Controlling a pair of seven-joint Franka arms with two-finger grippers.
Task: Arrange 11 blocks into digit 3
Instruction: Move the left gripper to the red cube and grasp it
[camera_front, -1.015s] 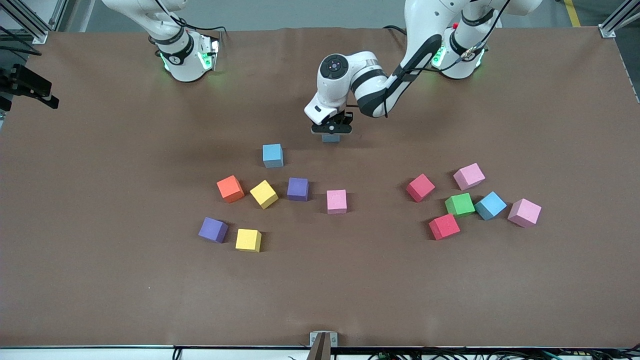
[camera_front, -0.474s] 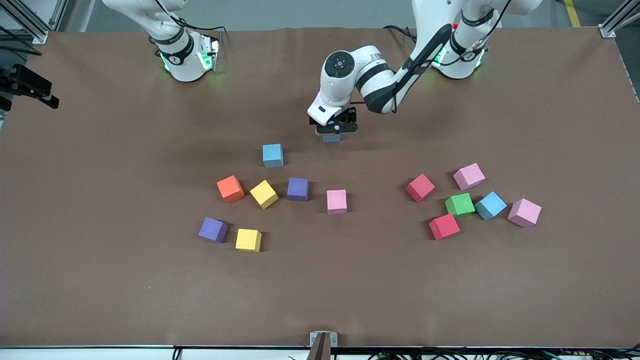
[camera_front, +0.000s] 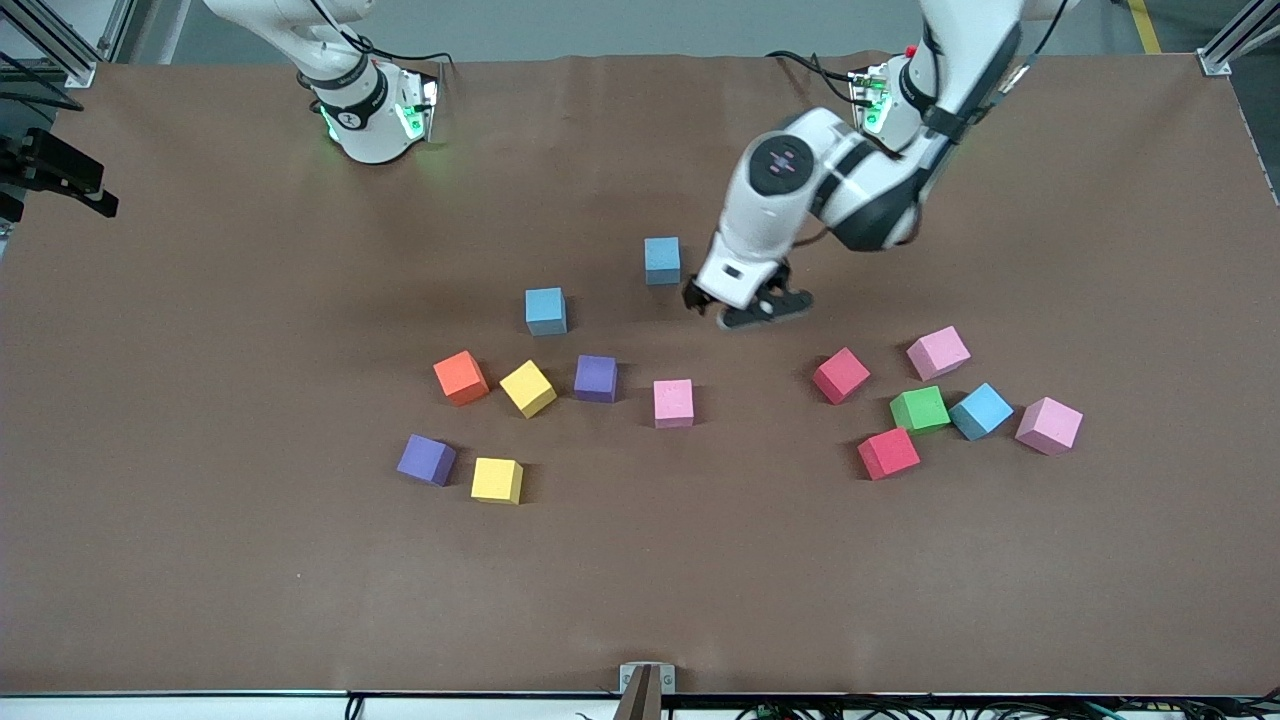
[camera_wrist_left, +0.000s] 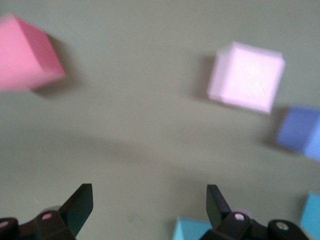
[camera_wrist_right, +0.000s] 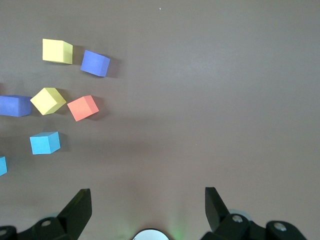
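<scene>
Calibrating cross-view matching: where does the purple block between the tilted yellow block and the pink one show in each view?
Front view: purple block, mid-table, nearer the left gripper.
Left wrist view: at the picture's edge, beside the pale pink block, at.
Right wrist view: cut by the picture's edge, at.
Shared landmark: the light blue block just farther from the front camera.
</scene>
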